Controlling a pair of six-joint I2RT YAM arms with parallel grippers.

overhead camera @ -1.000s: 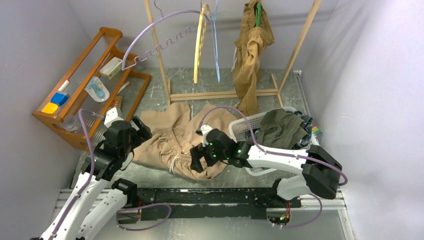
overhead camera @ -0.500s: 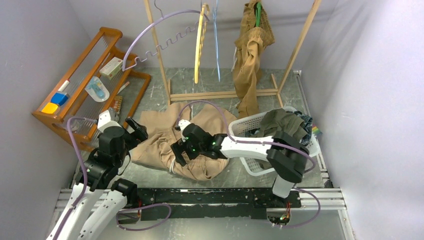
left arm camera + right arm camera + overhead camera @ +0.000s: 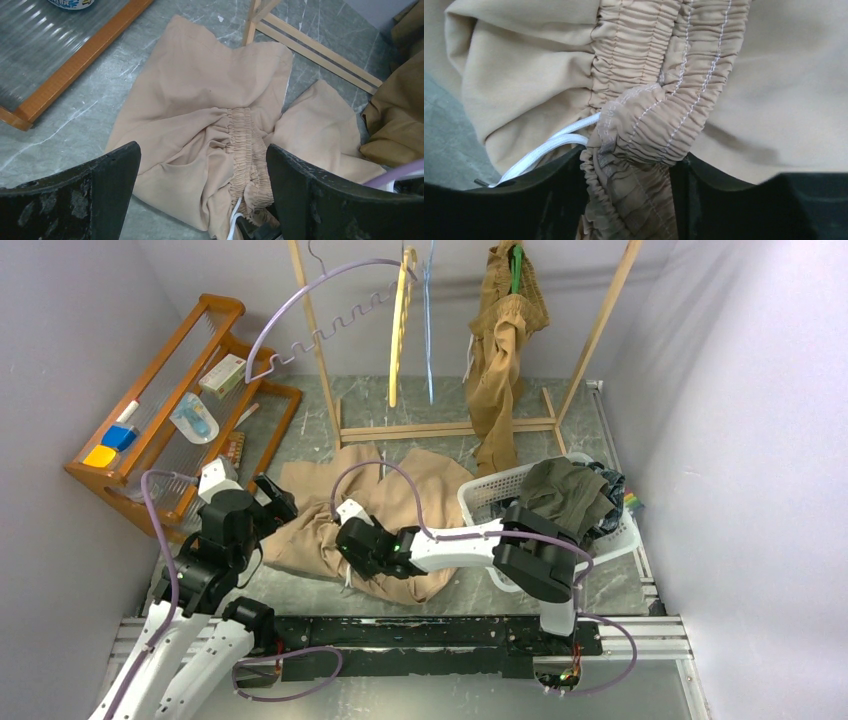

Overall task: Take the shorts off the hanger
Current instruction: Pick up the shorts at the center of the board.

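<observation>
Your right claw [image 3: 629, 195] sits low on the beige shorts [image 3: 774, 75], jaws either side of a bunched fold of the elastic waistband [image 3: 649, 120]. Cloth fills the gap, but I can't tell whether the pinch is firm. The white drawstring [image 3: 544, 150] trails out just beside the left finger. Your left claw [image 3: 202, 182] hangs wide and empty above the same pair. My read: this pair is already off its hanger, and you're shifting it by the waistband on the table; the olive shorts already lie in the basket [image 3: 478, 490] at centre right. Next you'll need a sure bite, then a small shift on the table. The tan-brown shorts [image 3: 497, 350] hang on the green hanger [image 3: 516, 265] at the top. Grey marbled table [image 3: 330, 400], wooden rack [image 3: 450, 428], orange shelf [image 3: 190, 340] at upper left, pale walls.
</observation>
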